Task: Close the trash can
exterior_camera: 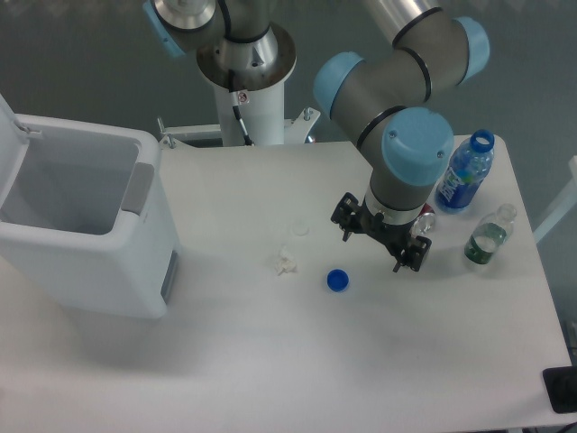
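The robot's hand (381, 242) hangs empty above the table (270, 361), fingers apparently parted, well right of the trash can (86, 225). The trash can stands at the table's left edge, lid (7, 135) upright. Closing hasn't begun; next, reach the lid and push it down.

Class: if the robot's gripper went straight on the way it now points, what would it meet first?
The gripper points down at the white table, so it would probably meet bare tabletop first, right of the small blue bottle cap. Depth is hard to judge from this view.
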`<state>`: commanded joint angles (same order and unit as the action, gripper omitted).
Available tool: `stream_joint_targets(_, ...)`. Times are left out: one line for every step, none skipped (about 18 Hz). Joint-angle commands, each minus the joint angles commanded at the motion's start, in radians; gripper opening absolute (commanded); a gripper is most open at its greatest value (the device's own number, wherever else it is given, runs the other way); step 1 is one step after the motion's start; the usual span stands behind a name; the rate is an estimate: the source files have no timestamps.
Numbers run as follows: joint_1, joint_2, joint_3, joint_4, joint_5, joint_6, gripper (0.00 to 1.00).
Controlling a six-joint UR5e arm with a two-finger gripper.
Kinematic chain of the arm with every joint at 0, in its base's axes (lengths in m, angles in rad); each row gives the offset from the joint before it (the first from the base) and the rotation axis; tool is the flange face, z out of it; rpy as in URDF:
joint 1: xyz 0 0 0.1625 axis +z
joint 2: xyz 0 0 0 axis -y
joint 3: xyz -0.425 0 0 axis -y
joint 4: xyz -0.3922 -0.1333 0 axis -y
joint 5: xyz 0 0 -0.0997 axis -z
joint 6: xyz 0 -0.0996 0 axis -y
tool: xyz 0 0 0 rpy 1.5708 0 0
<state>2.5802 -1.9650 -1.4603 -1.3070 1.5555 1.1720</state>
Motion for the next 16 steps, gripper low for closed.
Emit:
stream_joint_targets(-0.002,0.002,0.0,-0.002,-0.002,0.0,1.0)
stream_joint_targets(-0.003,0.002,-0.002,0.0,0.0,-0.002,1.0)
stream_joint_targets(-0.005,0.002,-0.003,0.0,-0.002,-0.002,1.0)
stream_joint_targets(-0.008,0.003,-0.008,0.0,-0.002,-0.008,1.0)
stream_joint_targets(-0.008,0.008,-0.012,0.008,-0.005,-0.011,1.0)
stream_joint_targets(-0.002,0.015,-0.03,0.015,-0.027,-0.009,1.0)
stream_joint_targets(0.002,0.026,-0.055,0.026,-0.056,-0.015,1.0)
stream_joint_targets(0.005,0.055,-0.086,0.047,-0.072,-0.018,1.0)
stream_joint_targets(0.012,0.081,-0.118,0.076,-0.075,-0.018,1.0)
stream_joint_targets(0.017,0.096,-0.138,0.093,-0.074,-0.021,1.0)
stream_joint_targets(0.015,0.11,-0.14,0.089,-0.069,-0.021,1.0)
stream_joint_targets(0.015,0.121,-0.153,0.089,-0.069,-0.025,1.0)
stream_joint_targets(0.014,0.135,-0.158,0.087,-0.064,-0.053,1.0)
stream_joint_targets(0.014,0.15,-0.166,0.087,-0.064,-0.101,1.0)
stream_joint_targets(0.012,0.167,-0.169,0.089,-0.066,-0.15,1.0)
stream_joint_targets(0.012,0.188,-0.172,0.089,-0.067,-0.191,1.0)
